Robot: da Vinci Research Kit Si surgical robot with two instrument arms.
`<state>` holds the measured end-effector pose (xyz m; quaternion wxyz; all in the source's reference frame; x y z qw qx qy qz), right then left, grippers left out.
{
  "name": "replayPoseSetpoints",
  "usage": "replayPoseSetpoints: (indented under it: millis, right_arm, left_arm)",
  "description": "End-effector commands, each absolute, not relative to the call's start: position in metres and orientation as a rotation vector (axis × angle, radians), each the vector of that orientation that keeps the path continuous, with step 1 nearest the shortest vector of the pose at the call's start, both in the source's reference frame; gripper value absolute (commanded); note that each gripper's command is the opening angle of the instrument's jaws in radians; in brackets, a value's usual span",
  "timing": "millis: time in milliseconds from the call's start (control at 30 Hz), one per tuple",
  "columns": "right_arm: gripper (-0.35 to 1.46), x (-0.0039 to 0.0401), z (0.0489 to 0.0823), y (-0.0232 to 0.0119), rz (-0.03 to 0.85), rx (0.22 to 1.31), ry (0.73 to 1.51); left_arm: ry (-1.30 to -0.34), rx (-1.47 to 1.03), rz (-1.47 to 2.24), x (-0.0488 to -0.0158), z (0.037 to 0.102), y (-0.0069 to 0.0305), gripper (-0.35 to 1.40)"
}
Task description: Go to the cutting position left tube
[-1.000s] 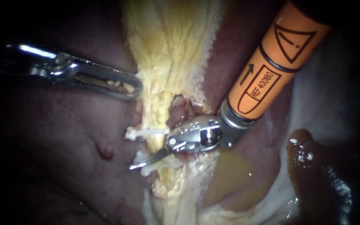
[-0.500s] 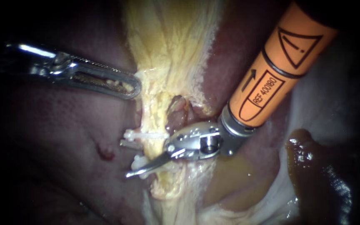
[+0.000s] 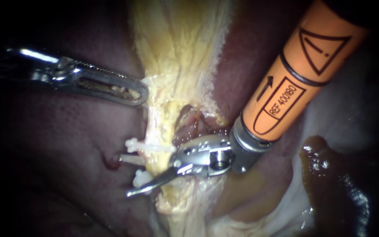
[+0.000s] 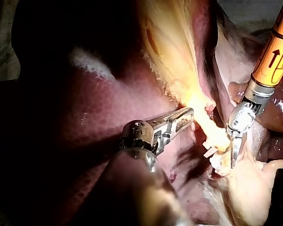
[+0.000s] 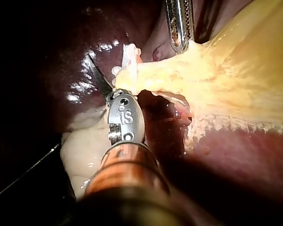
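Observation:
A yellow, fatty tube (image 3: 159, 159) runs down the middle of the endoscope view. It carries two white clips, an upper clip (image 3: 148, 146) and a lower clip (image 3: 140, 178). My right instrument (image 3: 124, 175) comes in on an orange shaft (image 3: 286, 87). Its blades are open astride the tube between the two clips, one blade (image 3: 132, 159) behind the tube and the other blade (image 3: 150, 183) in front. My left instrument (image 3: 140, 93) is shut on the edge of the yellow tissue (image 3: 176, 52) above the clips. In the left wrist view the left instrument (image 4: 187, 113) holds that same edge.
Dark red liver (image 3: 66, 145) lies to the left, with a small raw spot (image 3: 108, 161) near the clips. A pool of brown fluid (image 3: 330, 184) and pale tissue (image 3: 343, 109) lie to the right. In the right wrist view one dark blade (image 5: 98, 75) points past the clipped tube.
The right instrument's blades have opened and slid leftward across the tube. A second blade now shows beyond the tube between the clips. The left instrument has held still.

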<state>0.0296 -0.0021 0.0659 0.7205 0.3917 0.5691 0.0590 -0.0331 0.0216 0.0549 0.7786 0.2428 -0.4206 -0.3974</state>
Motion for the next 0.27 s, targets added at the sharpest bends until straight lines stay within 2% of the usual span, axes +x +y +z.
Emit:
replayPoseSetpoints:
  millis: [33, 267]
  right_arm:
    - [1.44, 0.0295, 0.0660, -0.0021, 0.132, 0.864, 1.257]
    - [1.44, 0.0295, 0.0662, -0.0020, 0.132, 0.864, 1.257]
  left_arm:
    - [-0.909, 0.525, -0.859, -0.0331, 0.0549, 0.0216, -0.35]
    - [-0.909, 0.525, -0.859, -0.0331, 0.0548, 0.0216, -0.35]
